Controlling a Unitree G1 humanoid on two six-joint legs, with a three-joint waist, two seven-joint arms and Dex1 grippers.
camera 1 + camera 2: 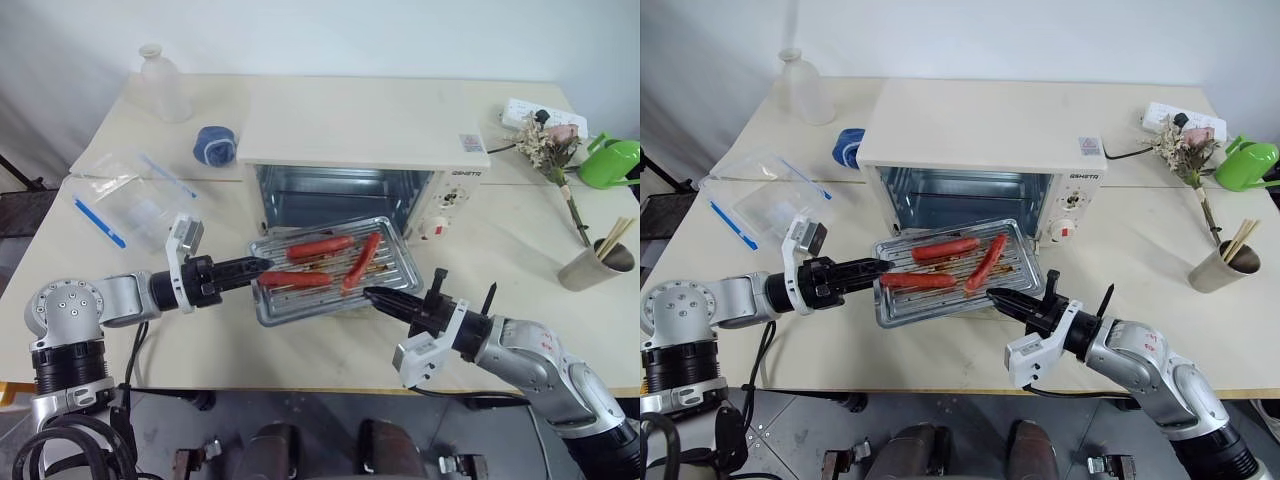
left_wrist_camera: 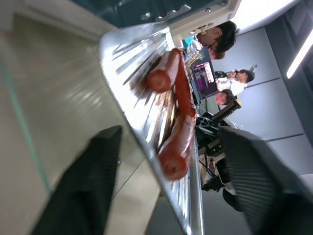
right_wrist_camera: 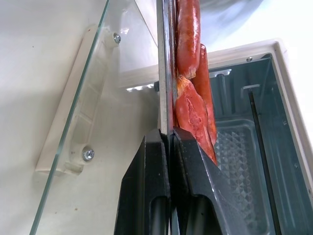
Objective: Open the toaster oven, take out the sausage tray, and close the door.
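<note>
The right tool holds the sausage tray (image 1: 335, 268) before the toaster oven (image 1: 362, 150).

Pale cream desk (image 1: 520, 250) against a plain white wall (image 1: 350, 35), evenly lit. Dark grey floor (image 1: 300, 420) below the front edge. Grey panelled wall (image 2: 274, 105) and a ceiling light strip (image 2: 299, 51) behind seated people (image 2: 222, 36) at screens

The sausage tray (image 1: 335, 268) is held before the toaster oven (image 1: 365, 150), above its lowered door (image 3: 73, 98); grippers are placed at nine (image 1: 262, 266) and five o'clock (image 1: 372, 295).
</note>
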